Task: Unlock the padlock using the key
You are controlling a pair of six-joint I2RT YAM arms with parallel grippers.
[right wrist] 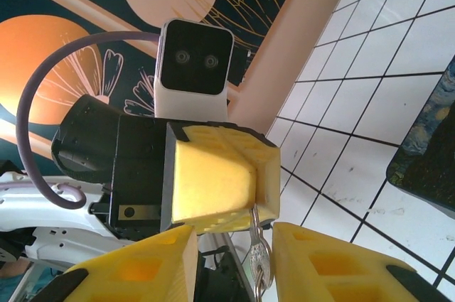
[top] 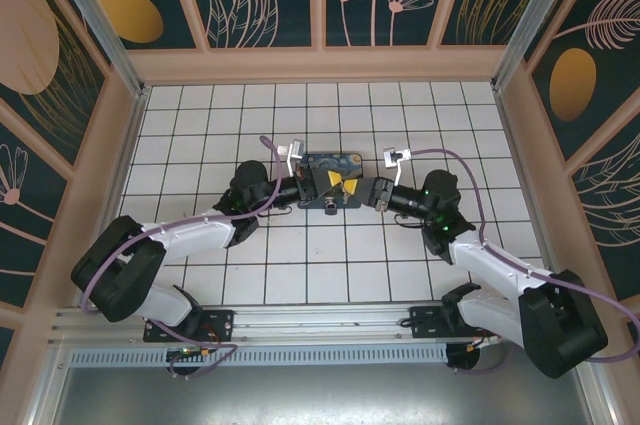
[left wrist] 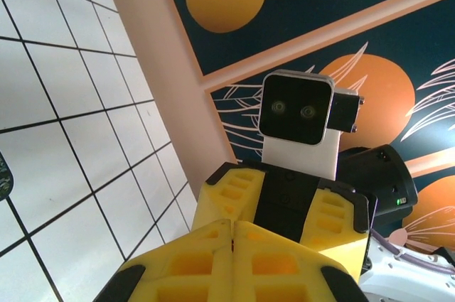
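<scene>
My two grippers meet over the middle of the floor. The left gripper [left wrist: 232, 245] is shut, its yellow fingers [right wrist: 213, 181] pinching the blade end of the small silver key [right wrist: 259, 249]. The key's head and ring hang out below the fingers. My right gripper [right wrist: 259, 277] is open, one finger on each side of the key head without closing on it. In the top view the left gripper [top: 328, 179] and right gripper [top: 356, 190] almost touch. A tiny dark object [top: 330, 206] lies on the tiles just in front of them; it looks like the padlock.
A blue swirly-painted tin [top: 330, 163] lies on the tiles under and behind the grippers, with its edge [right wrist: 426, 167] to the right in the right wrist view. White tiled floor [top: 200, 125] spreads all round, enclosed by painted walls [top: 320, 65].
</scene>
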